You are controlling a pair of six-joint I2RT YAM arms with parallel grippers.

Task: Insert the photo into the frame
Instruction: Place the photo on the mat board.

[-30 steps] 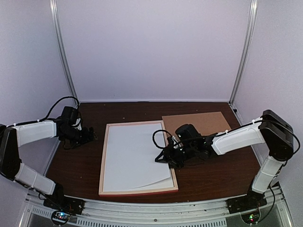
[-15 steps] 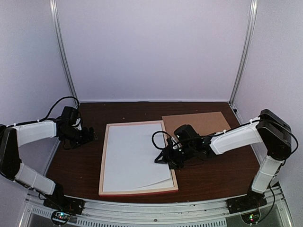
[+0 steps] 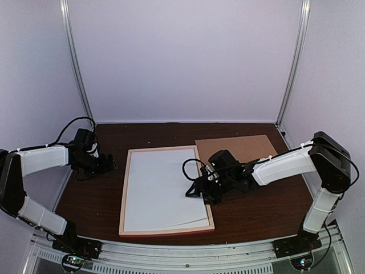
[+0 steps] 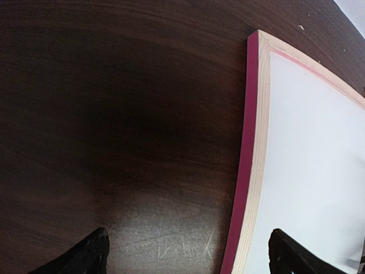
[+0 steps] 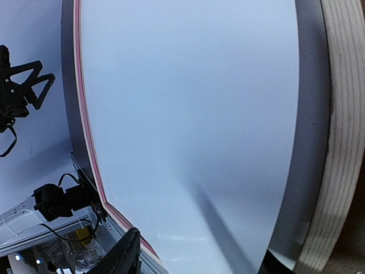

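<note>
1. Dark wood table (image 3: 251,211), pale lilac walls behind. A brown backing board (image 3: 239,147) lies at 2 o'clock from table centre.
2. The frame (image 3: 124,194) lies centre, pale back up, long axis 12 to 6. The photo (image 3: 162,188) sits inside, white back up. Its 5 o'clock corner looks slightly bowed.
3. The right gripper (image 3: 195,192) is nearer, at the frame's 3 o'clock bar, with the photo toward 9 o'clock. Both fingers show, at the bottom edge. Judged apart, holding nothing.
4. The left gripper (image 3: 110,165) is at 9 o'clock, off the frame, spread wide and empty.

Frame (image 4: 259,142): pale bare wood with visible grain, pink-painted side. Photo (image 3: 162,188): smooth white paper, faintly glossy. Table (image 4: 114,114): dark wood grain, scuffed sheen.
</note>
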